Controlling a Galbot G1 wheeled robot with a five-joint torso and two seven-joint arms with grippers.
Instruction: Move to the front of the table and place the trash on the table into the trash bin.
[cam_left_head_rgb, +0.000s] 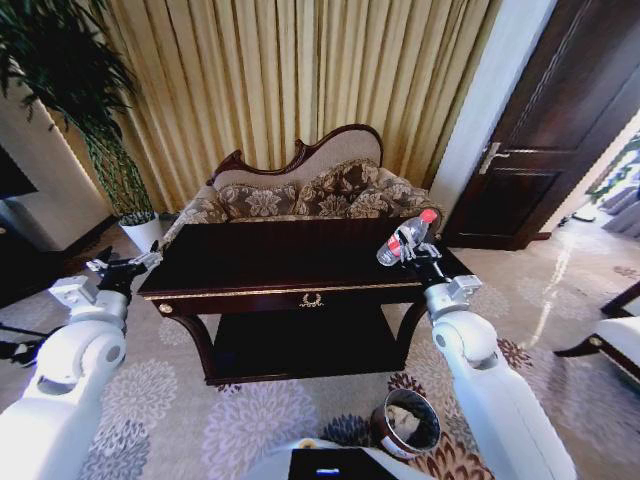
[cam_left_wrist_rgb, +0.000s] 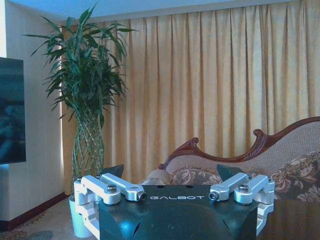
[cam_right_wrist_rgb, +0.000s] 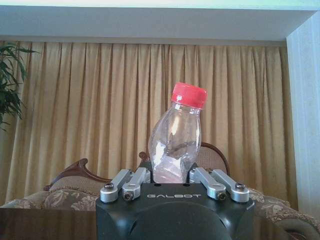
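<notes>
The dark-brown table (cam_left_head_rgb: 270, 262) stands in front of me, its gold emblem facing me. Over its right end my right gripper (cam_left_head_rgb: 412, 250) is shut on a clear plastic bottle (cam_left_head_rgb: 406, 238) with a red cap, held above the tabletop. The right wrist view shows the bottle (cam_right_wrist_rgb: 176, 137) upright between the closed fingers of that gripper (cam_right_wrist_rgb: 170, 176). My left gripper (cam_left_head_rgb: 138, 263) hovers off the table's left end; in its wrist view the left gripper (cam_left_wrist_rgb: 170, 172) is open and holds nothing. The reddish-brown trash bin (cam_left_head_rgb: 384, 412) sits on the carpet near my base, right of centre, with something white inside.
A patterned sofa (cam_left_head_rgb: 300, 195) stands right behind the table, with gold curtains beyond. A tall plant in a white pot (cam_left_head_rgb: 140, 230) is at the back left. There is a dark door (cam_left_head_rgb: 540, 130) at the right and a chair edge (cam_left_head_rgb: 615, 340) at the far right.
</notes>
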